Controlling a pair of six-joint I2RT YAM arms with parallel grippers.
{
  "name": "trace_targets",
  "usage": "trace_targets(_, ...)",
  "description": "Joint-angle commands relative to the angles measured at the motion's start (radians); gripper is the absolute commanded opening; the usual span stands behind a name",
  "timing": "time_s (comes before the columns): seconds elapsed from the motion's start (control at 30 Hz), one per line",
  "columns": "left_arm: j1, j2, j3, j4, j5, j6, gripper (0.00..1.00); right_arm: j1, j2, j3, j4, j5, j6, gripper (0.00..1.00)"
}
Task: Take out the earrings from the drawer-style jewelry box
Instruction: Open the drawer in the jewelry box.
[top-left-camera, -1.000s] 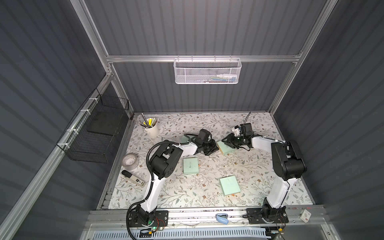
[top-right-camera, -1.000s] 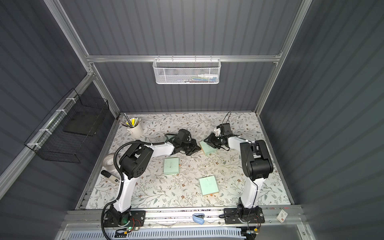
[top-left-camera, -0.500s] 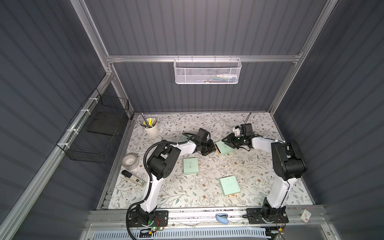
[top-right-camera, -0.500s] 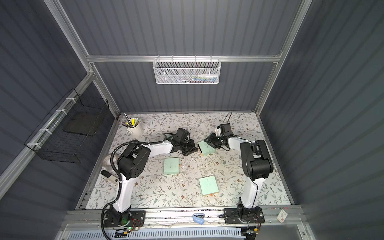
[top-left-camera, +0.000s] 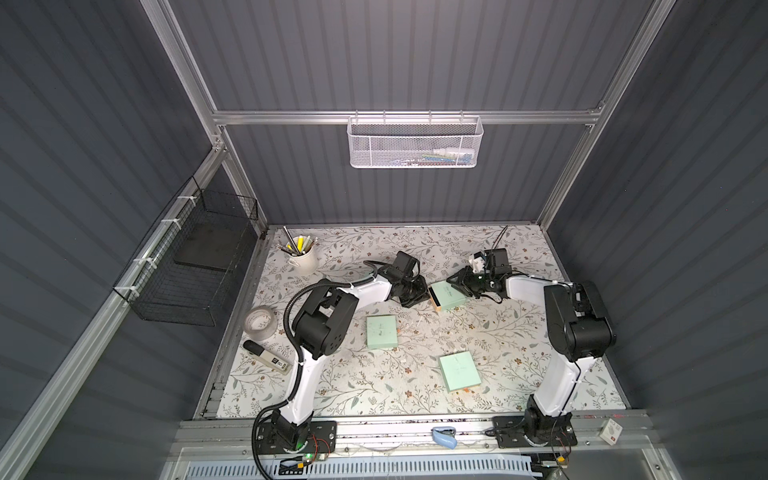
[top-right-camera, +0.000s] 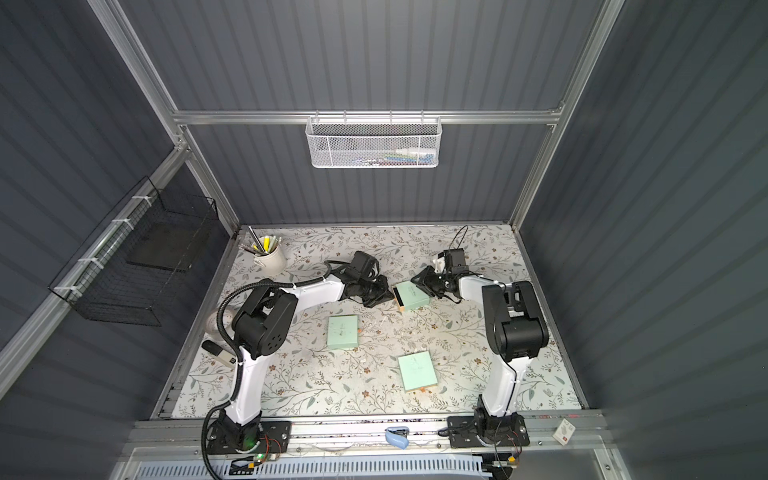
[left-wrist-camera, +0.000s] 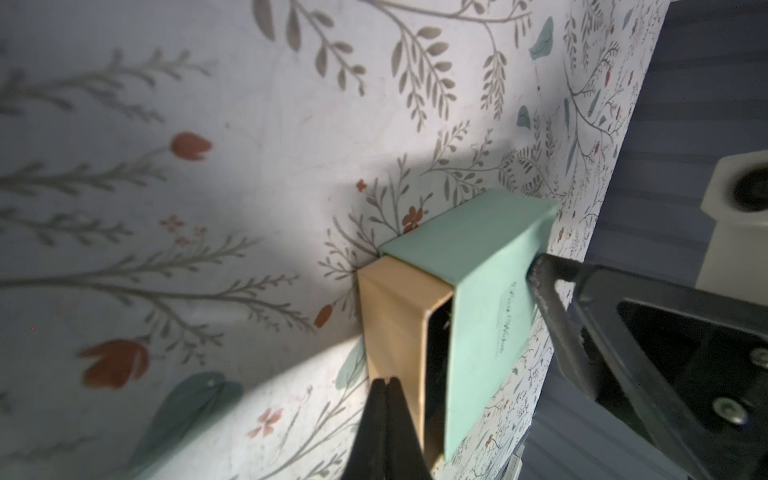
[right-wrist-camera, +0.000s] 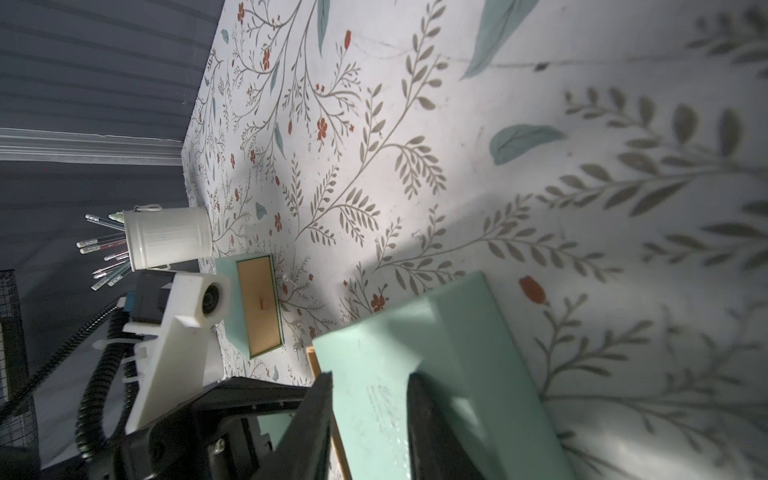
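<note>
Left gripper (left-wrist-camera: 386, 384) (fingers pressed together) at the tan drawer (left-wrist-camera: 392, 316); right gripper (right-wrist-camera: 370, 384), part-spread, touches 1 mint jewelry box (right-wrist-camera: 457, 332).

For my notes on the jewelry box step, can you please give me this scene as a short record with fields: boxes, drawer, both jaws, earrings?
far box: mint green, lying flat
drawer: tan, partly out of the far box, on the side of the left jaws
left jaws: shut, tips at the drawer's front
right jaws: parted, tips on the far box's top face
middle box: drawer in
near box: drawer in
earrings: not visible; the drawer's inside is too dark to tell
</note>
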Motion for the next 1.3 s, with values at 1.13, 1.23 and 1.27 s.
trace_targets(1.13,-0.003,0.089,0.121,-0.118,0.012,0.105,0.0,0.019,-0.048,-0.043,-0.151,0.233,-0.033,0.0)
trace_targets(1.23,0.002,0.08,0.126,-0.151,-0.009,0.126,0.0,0.013,-0.028,-0.036,-0.169,0.235,-0.021,0.0)
trace_targets(1.27,0.004,0.078,0.126,-0.156,-0.011,0.131,0.0,0.01,-0.022,-0.038,-0.165,0.236,-0.016,0.0)
